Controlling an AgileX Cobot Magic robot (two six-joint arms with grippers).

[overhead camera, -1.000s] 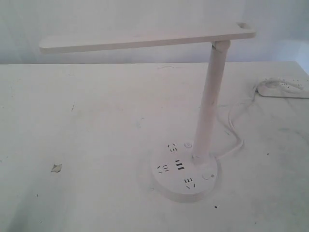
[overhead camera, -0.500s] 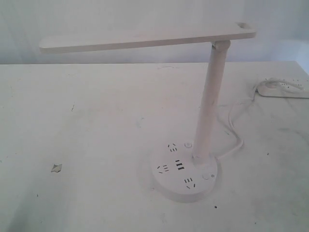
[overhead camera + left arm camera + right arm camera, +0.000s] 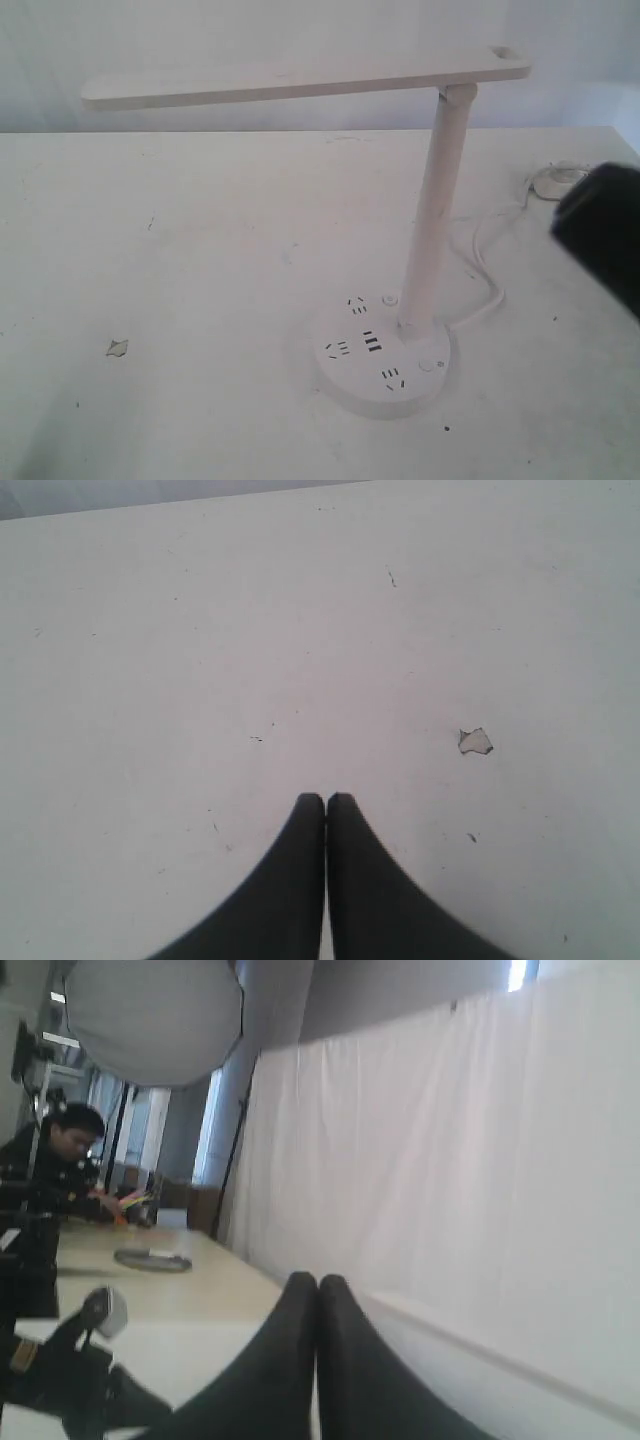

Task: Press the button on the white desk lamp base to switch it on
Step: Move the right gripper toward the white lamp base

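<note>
The white desk lamp [image 3: 436, 215] stands right of centre in the exterior view, its long flat bar head [image 3: 300, 82] reaching left. Its round base [image 3: 385, 362] carries black socket holes, two USB slots and small round buttons [image 3: 430, 364]. A blurred black part of my right arm [image 3: 603, 232] shows at the right edge, up and right of the base. My right gripper [image 3: 318, 1280] is shut, empty, aimed at a white curtain. My left gripper [image 3: 326, 800] is shut, empty, over bare table; the lamp does not show in either wrist view.
A white cord [image 3: 482, 262] runs from the base back to an oblong power strip [image 3: 556, 180], partly hidden by the arm. A small chip in the table surface [image 3: 117, 348] lies at the left, also the chip [image 3: 475, 742] in the left wrist view.
My right arm has come into the exterior view at the right edge, covering most of the power strip. The lamp has not moved.
</note>
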